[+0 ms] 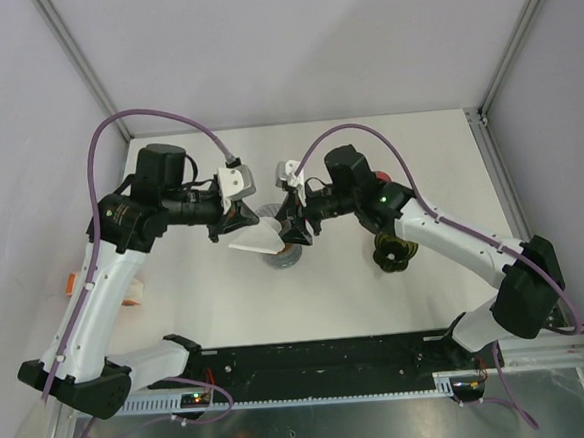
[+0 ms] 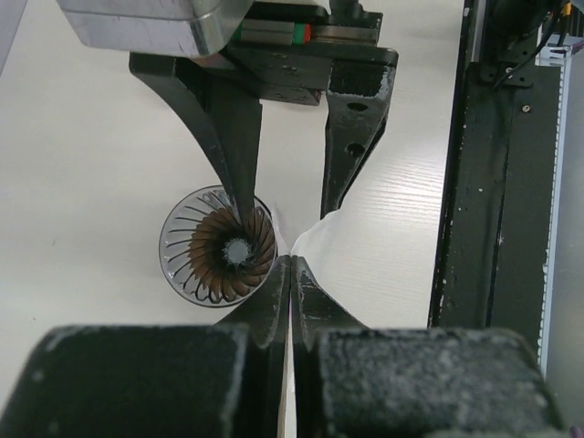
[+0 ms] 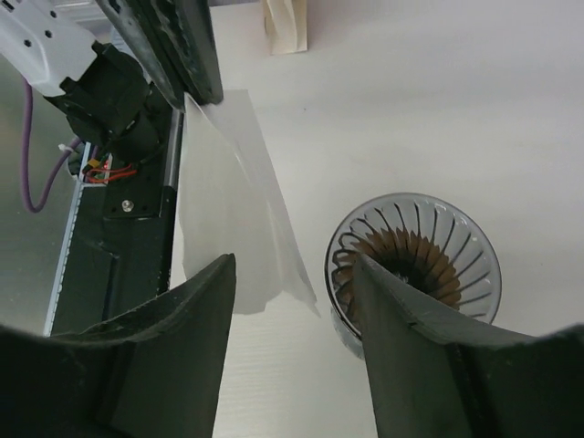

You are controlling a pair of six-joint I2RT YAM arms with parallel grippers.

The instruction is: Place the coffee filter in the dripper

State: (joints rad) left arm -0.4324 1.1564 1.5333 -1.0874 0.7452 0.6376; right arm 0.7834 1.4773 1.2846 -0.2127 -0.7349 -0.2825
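The white paper coffee filter (image 1: pixel 257 241) hangs folded flat from my left gripper (image 1: pixel 234 223), which is shut on its edge. In the left wrist view the jaws (image 2: pixel 290 265) are pressed together with the filter (image 2: pixel 315 239) sticking out past their tips. The grey ribbed dripper (image 2: pixel 217 245) stands on the table just left of those tips. My right gripper (image 3: pixel 292 274) is open. The filter's (image 3: pixel 233 210) lower corner hangs between its fingers, near the left one and untouched. The dripper (image 3: pixel 438 246) lies behind the right finger. From above, the right gripper (image 1: pixel 295 229) partly covers the dripper (image 1: pixel 283 260).
A black flower-shaped object (image 1: pixel 393 254) lies right of the dripper, under the right arm. A red item (image 1: pixel 385 180) shows behind that arm. A tan paper piece (image 3: pixel 285 27) sits at the table's left side. A black rail (image 1: pixel 322 362) runs along the near edge.
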